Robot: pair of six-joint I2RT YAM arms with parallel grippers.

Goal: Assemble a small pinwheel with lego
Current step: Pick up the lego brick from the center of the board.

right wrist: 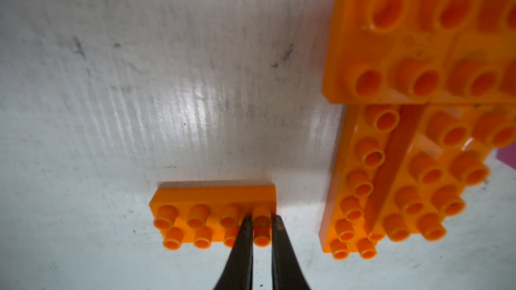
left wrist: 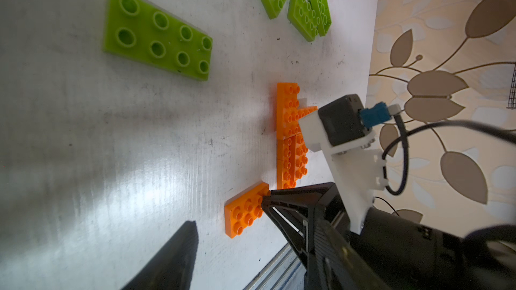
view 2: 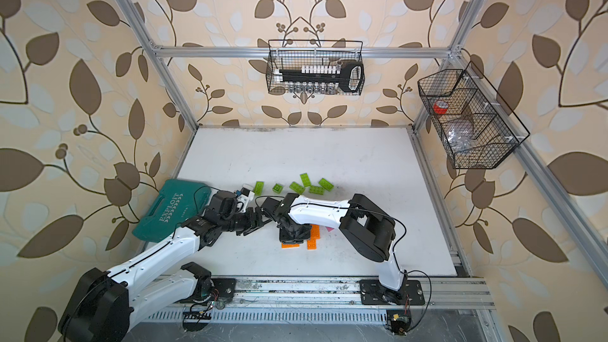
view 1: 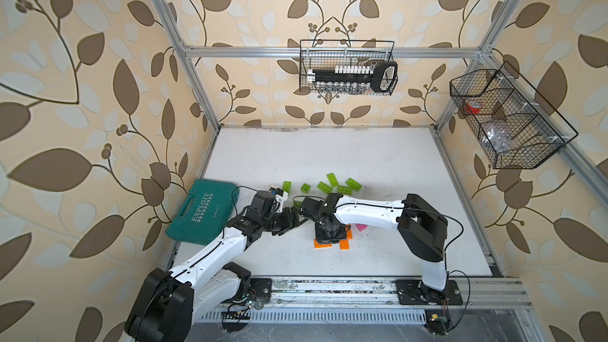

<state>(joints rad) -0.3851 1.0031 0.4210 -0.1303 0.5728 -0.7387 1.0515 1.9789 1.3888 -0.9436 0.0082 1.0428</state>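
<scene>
Top views: the right arm is seen stretched from the front rail toward mid-bench. Its wrist is bent steeply downward, so that the right tool is aimed at the bench. The left arm is extended low toward it. The left tool is held just beside the right wrist, jaws parted, with nothing seen between them.

In the right wrist view the right tool's fingertips are closed narrowly on the end pair of studs of a loose orange brick. The brick is laid flat on the bench, studs up. It is gripped at the end nearer the orange cluster, from which it is parted by a strip of bare bench. Its long axis is set across the fingers and, in both top views, roughly along the front rail.

The cluster's bricks are pressed together and partly overlapped. A pink brick is glimpsed just beside it, on the side away from the loose brick. Green bricks are scattered flat farther back, beyond both tools. A teal case is set at the bench's left edge.
</scene>
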